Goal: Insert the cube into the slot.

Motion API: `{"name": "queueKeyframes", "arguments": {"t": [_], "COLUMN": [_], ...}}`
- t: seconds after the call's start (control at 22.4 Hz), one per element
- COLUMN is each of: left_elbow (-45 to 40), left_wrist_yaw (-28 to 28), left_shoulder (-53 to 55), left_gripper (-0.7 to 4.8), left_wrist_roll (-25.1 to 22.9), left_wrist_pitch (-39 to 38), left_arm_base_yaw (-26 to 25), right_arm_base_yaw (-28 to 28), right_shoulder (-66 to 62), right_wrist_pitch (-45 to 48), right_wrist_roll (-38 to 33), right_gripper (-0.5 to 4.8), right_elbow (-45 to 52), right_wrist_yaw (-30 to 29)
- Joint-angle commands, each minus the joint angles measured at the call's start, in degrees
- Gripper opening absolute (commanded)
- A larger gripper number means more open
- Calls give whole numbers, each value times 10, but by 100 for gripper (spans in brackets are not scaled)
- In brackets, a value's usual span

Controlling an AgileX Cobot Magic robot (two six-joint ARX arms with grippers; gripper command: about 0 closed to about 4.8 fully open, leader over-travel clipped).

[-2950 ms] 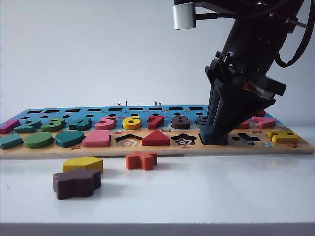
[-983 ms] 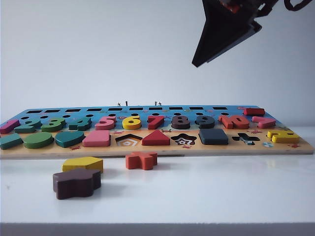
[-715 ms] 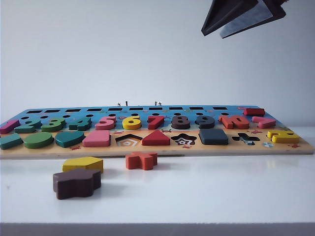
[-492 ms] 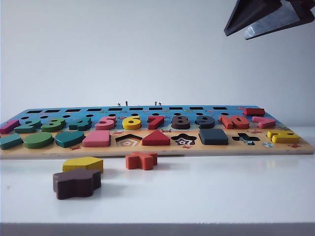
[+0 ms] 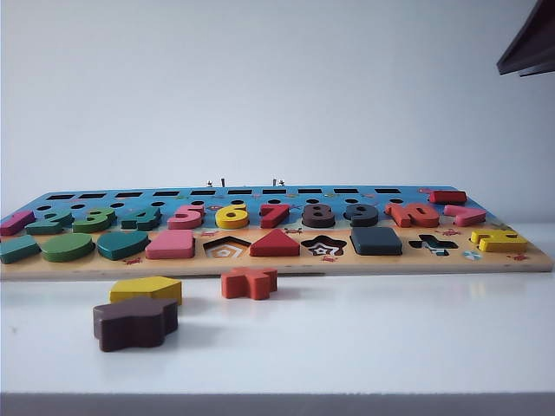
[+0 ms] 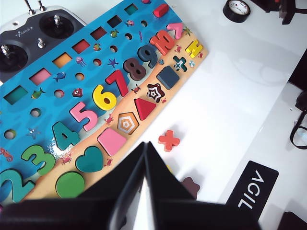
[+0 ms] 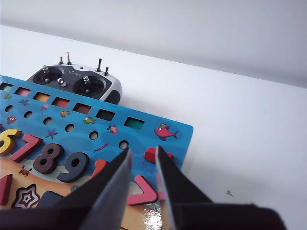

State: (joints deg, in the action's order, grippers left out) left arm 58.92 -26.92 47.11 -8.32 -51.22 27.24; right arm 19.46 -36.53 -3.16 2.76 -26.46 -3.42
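Sitting flush in its slot (image 5: 375,251), the flat dark navy-charcoal wooden cube (image 5: 375,240) lay in the front row of the long wooden puzzle board (image 5: 277,263), between the star-shaped recess (image 5: 324,247) and the cross-shaped recess (image 5: 433,244). No tool touched it.

The right tool (image 7: 142,160) hung high above the far right end of the board — only a dark corner of it showed at the upper right edge of the exterior view. Its two black fingers (image 7: 112,184) stood a narrow gap apart with nothing between them.

The left tool (image 6: 145,146) hovered above the near edge of the board, over the white surface (image 5: 364,338). Its fingers appeared to meet at the tips, empty, though the close view made that hard to confirm.

Three loose pieces lay on the surface in front of the board: a yellow pentagon piece (image 5: 146,289), a dark brown wavy-edged piece (image 5: 135,322) and an orange cross piece (image 5: 249,282). A grey radio controller (image 7: 76,85) sat behind the board, and a roll of black tape (image 6: 236,9) lay well apart from it.
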Motion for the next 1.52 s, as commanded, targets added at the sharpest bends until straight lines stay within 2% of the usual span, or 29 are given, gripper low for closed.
{"name": "queueKeyframes", "arguments": {"t": [0.04,0.31,0.45,0.63,0.89,1.3,1.52], "left_elbow": [1,-21,-65,-135,-248,-339,-396], "left_wrist_yaw": [-4,24,46,82,126,167,179], "left_shoulder": [-6,-32,-63,-113,-203,-297,-362], "left_gripper": [17,17,17,17,17,17,17], "left_wrist_roll": [-2,-3,-3,-3,0,5,34], "left_wrist_pitch": [8,44,91,157,236,278,319], "left_arm_base_yaw": [1,0,-15,-42,-101,-149,-185], "right_arm_base_yaw": [-21,-84,-130,-167,-190,-196,-196], "right_shoulder": [29,97,145,201,284,345,364], "right_wrist_pitch": [19,37,48,61,70,70,63], "right_wrist_roll": [-2,-4,-40,-48,-107,-106,-107], "right_gripper": [-5,-5,-4,-5,-4,-4,-4], "right_elbow": [20,60,85,121,183,234,260], "right_wrist_yaw": [2,6,48,54,56,56,56]}}
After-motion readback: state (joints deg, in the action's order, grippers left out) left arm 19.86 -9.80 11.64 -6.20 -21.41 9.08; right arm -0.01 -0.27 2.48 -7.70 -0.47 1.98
